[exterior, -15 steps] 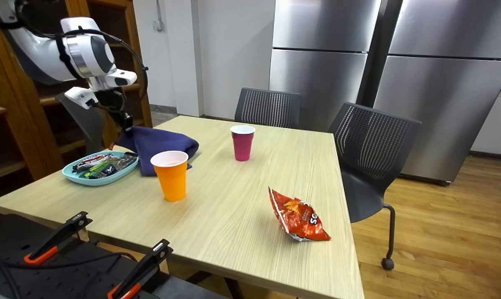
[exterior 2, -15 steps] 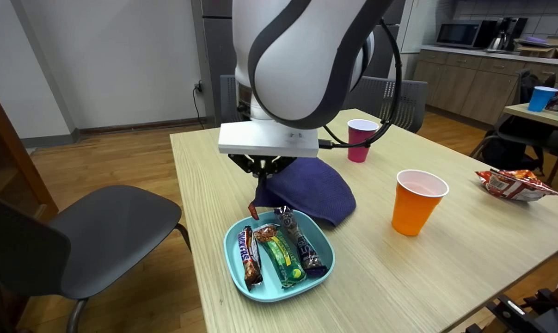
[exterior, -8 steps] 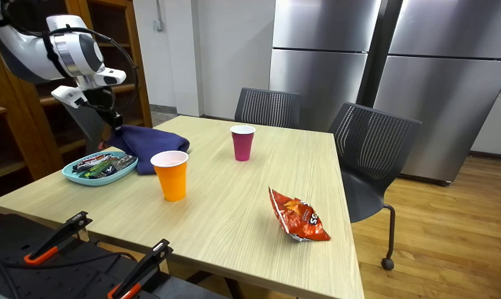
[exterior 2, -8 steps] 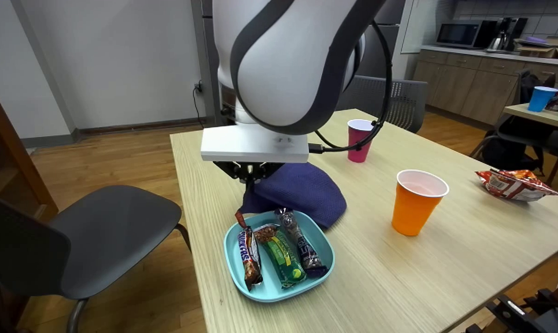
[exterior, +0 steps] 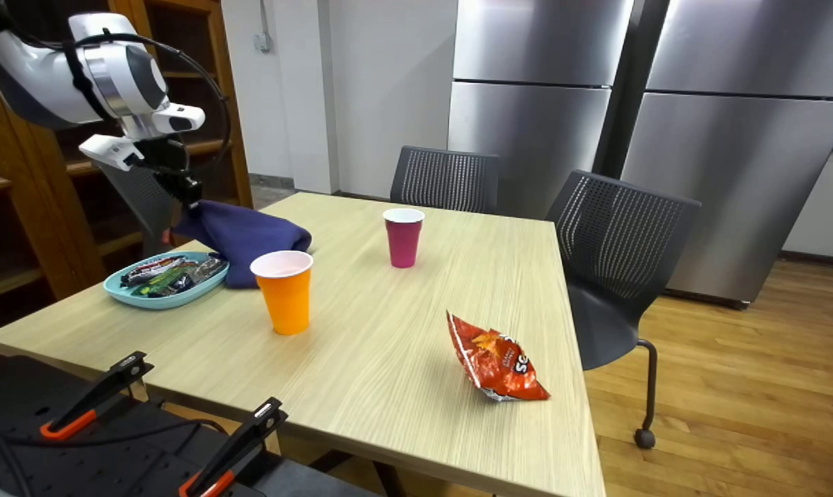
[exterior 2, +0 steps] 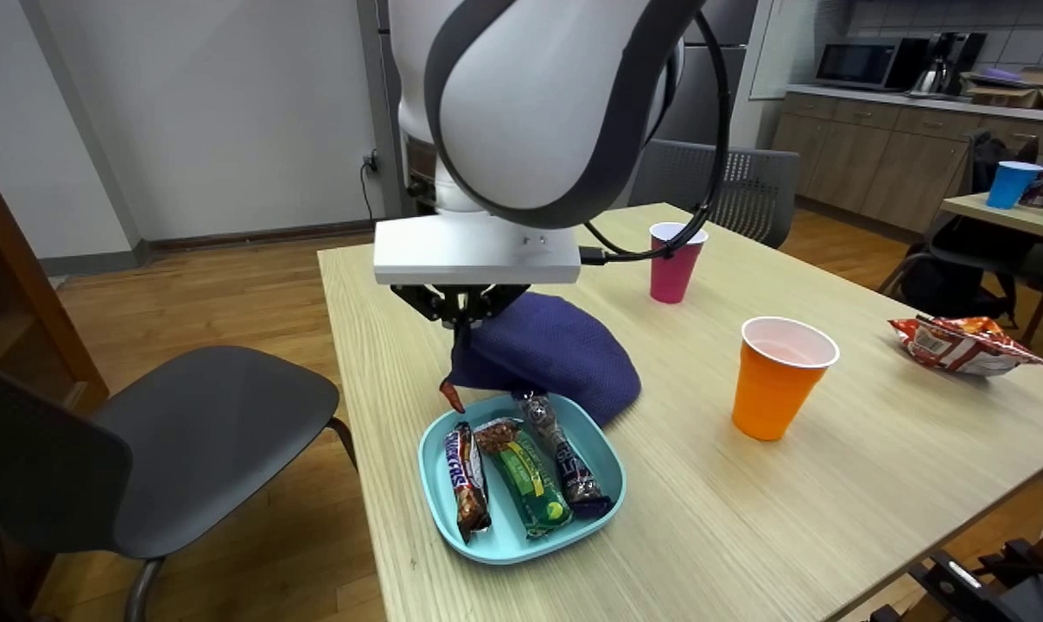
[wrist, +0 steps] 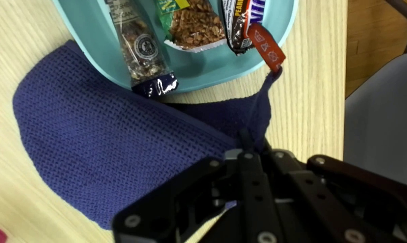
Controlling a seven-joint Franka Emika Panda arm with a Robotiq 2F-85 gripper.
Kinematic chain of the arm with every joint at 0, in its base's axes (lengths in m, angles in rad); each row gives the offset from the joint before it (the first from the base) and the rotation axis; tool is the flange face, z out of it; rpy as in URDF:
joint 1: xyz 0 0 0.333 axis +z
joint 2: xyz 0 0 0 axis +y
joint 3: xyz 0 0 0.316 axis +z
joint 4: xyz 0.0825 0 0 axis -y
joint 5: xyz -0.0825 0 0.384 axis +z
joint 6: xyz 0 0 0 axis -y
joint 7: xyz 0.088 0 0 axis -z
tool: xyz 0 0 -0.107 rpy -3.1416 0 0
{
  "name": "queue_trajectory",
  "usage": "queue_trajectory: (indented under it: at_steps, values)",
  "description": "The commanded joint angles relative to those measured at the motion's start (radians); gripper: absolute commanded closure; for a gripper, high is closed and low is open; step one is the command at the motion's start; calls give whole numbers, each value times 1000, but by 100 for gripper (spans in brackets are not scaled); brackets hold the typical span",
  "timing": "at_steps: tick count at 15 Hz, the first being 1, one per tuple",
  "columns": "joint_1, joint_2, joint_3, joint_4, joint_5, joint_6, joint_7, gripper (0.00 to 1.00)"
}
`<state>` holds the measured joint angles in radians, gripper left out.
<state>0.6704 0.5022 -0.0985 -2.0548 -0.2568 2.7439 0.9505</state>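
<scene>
My gripper is shut on a corner of a dark blue textured towel; its fingertips show in both exterior views (exterior: 191, 201) (exterior 2: 461, 328) and the wrist view (wrist: 255, 141). The towel (exterior: 250, 231) (exterior 2: 547, 354) (wrist: 122, 145) is lifted at that corner and slopes down to the table. A red-orange tag (exterior 2: 452, 396) (wrist: 266, 46) hangs from it near the rim of a light blue tray (exterior: 168, 302) (exterior 2: 504, 555) (wrist: 203, 77). The tray holds a Snickers bar (exterior 2: 467, 484), a green-wrapped bar (exterior 2: 530, 484) and a dark clear-wrapped bar (exterior 2: 564, 453). The towel lies beside the tray, partly against its rim.
An orange cup (exterior: 285, 297) (exterior 2: 780, 380) stands near the towel. A magenta cup (exterior: 404, 238) (exterior 2: 672, 263) stands farther back. A red chip bag (exterior: 495, 362) (exterior 2: 962, 345) lies near the table's edge. Chairs (exterior: 616, 255) (exterior 2: 219, 441) stand around the table (exterior: 388, 386).
My gripper has moved left in both exterior views, then slightly up, drawing the towel along with it. The tray, cups and chip bag have not moved.
</scene>
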Motion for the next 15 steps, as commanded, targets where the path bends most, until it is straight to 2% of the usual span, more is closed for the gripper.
queue_trajectory:
  at_steps: [1,15]
  values:
    - [-22,-74,31,-41,-16,-52,-66,99]
    - [-32,-169,72,-109,-38,-99,-161,99]
